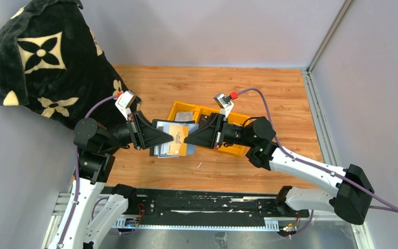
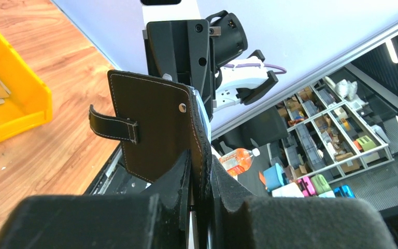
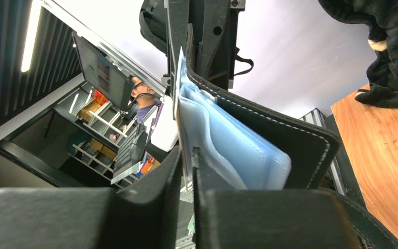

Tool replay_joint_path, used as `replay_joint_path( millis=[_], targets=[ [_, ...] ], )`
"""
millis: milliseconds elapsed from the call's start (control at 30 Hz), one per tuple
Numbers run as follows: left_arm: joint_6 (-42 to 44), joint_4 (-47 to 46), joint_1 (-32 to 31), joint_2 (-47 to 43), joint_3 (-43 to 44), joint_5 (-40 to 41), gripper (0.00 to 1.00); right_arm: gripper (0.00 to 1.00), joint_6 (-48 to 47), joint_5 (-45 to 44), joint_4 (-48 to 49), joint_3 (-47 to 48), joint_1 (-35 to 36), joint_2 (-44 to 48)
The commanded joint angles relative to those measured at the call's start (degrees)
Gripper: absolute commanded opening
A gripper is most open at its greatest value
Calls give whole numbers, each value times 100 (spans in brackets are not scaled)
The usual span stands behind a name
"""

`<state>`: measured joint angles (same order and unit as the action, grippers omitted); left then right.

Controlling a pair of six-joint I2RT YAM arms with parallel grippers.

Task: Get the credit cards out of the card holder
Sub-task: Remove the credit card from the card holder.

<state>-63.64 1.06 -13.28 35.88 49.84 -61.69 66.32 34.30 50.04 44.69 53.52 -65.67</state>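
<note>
Clearly aloft over the bench (image 1: 238, 88), the holder (image 2: 155, 129) is clamped by one edge in the left tool (image 1: 169, 137), jaws narrow on the leather. It looks soft and floppy, so a grip near the fold should steady it. The cards (image 1: 178, 136) sit in slick bluish sleeves (image 3: 228, 150); thin, stiff and light, they are best pinched at an exposed edge. The right tool (image 1: 186, 140) seems nearly closed on one such edge.
</note>
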Motion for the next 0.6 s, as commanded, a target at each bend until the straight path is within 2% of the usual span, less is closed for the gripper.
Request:
replay_joint_path(
  millis=[0,200,433,567],
  targets=[
    [-55,-253,-26,-81,240,-109,10,20,12,-93,160,39,-98,-83],
    [-20,-206,-26,-101,245,-133,10,41,4,-122,185,118,-73,-134],
    [107,-133,-26,-46,291,-65,10,45,51,12,304,373,74,-320],
    [504,500,-26,-15,432,87,8,45,60,28,347,419,139,-350]
  ],
)
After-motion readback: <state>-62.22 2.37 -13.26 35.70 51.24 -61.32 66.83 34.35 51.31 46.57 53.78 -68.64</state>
